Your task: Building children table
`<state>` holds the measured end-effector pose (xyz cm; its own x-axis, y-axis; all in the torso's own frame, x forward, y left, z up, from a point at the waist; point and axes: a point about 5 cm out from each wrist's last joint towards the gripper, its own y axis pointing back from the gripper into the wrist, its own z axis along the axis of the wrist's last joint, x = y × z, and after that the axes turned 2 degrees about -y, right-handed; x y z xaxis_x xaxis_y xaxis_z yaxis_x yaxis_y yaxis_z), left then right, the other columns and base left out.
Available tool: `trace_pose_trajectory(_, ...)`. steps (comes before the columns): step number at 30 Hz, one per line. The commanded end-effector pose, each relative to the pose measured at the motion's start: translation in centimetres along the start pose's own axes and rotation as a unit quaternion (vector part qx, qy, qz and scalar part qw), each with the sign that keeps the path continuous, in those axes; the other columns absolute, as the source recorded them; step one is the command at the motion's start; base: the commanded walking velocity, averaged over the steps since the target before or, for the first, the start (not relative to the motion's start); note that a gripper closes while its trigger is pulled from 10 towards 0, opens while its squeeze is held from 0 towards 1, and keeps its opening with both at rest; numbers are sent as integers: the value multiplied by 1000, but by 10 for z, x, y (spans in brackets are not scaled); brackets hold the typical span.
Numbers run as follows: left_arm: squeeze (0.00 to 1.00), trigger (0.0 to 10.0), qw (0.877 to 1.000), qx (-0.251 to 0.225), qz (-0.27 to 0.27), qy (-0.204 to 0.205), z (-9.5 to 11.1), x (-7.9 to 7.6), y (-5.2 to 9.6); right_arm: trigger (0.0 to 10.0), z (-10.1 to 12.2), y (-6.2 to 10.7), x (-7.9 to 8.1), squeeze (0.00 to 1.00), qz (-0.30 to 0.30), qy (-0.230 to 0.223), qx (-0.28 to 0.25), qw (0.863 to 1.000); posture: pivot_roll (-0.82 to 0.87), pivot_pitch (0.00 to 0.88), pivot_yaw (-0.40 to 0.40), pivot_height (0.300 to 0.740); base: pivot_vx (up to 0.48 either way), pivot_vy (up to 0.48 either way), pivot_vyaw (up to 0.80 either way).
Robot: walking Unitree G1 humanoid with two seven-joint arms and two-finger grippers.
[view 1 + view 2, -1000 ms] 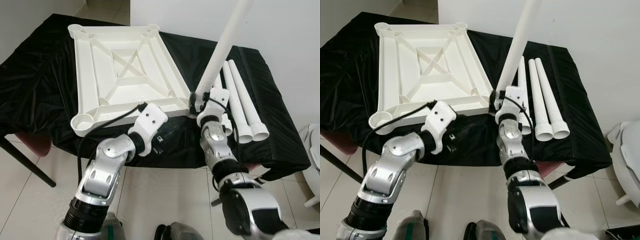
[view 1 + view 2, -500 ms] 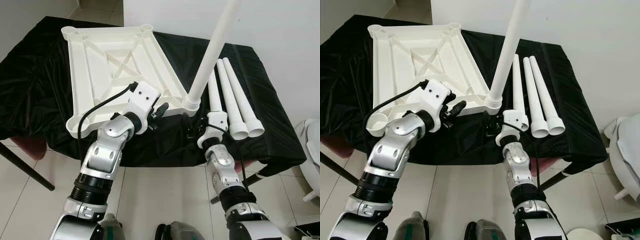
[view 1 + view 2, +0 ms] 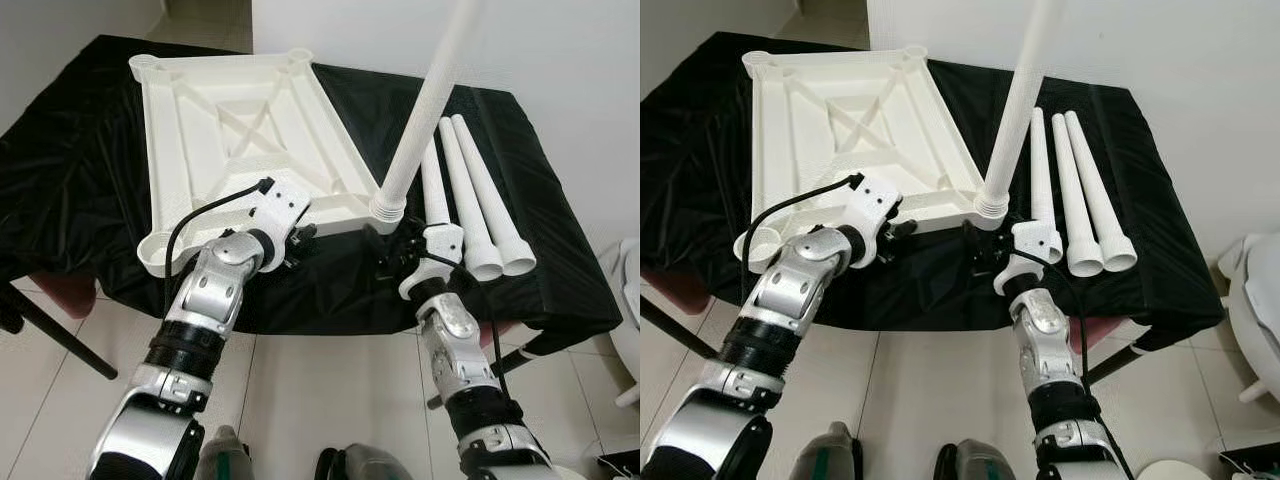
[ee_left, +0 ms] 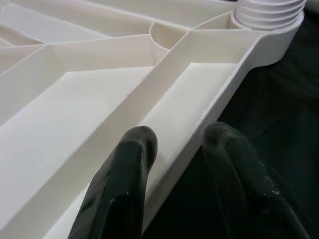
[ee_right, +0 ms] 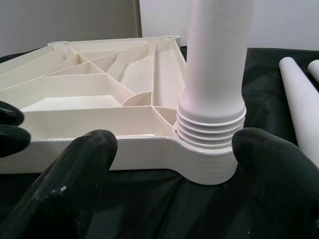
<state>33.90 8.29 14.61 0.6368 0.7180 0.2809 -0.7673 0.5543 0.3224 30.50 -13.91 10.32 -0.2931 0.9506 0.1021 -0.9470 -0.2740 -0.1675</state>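
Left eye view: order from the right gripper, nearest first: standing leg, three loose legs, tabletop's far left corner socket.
1. Standing leg, its base just beyond the right gripper.
2. Loose legs, lying to its right.
3. Far left corner socket, diagonally across the tabletop.

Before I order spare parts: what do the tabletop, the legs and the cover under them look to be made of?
Tabletop: likely moulded plastic, off-white, matte; thin ribs and round corner sockets suggest it.
Legs: same off-white plastic by the look, smooth tapered tubes with open ends, seemingly hollow.
Cover: thin black sheet, slightly glossy and creased; fabric or plastic film, hard to tell.
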Motion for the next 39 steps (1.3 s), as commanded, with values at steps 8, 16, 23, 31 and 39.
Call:
trace_pose_trajectory(8, 0, 10000, 997, 27, 39, -55, -3, 14, -6, 10000, 3, 4, -3, 0, 5, -1, 3, 1000, 4, 11, -36, 740, 0, 0, 0)
trace_pose_trajectory(16, 0, 10000, 994, 49, 10, -102, -5, 23, -4, 10000, 5, 6, -6, 0, 1, 3, 6, 1000, 3, 13, -30, 740, 0, 0, 0)
trace_pose_trajectory(23, 0, 10000, 987, 72, -36, -142, -10, 33, 1, 10000, 5, 6, -6, 0, 0, 3, 9, 1000, 3, 9, -22, 740, 0, 0, 0)
trace_pose_trajectory(31, 420, 10000, 990, 34, -105, -83, -4, 25, 5, 10000, 4, 8, -5, 0, -4, 4, 13, 1000, 0, 8, -17, 740, 0, 0, 0)
trace_pose_trajectory(39, 1000, 10000, 989, -18, -145, -38, 11, 19, 9, 10000, 4, 10, -3, 0, 4, 11, 15, 1000, 0, 8, -20, 740, 0, 0, 0)
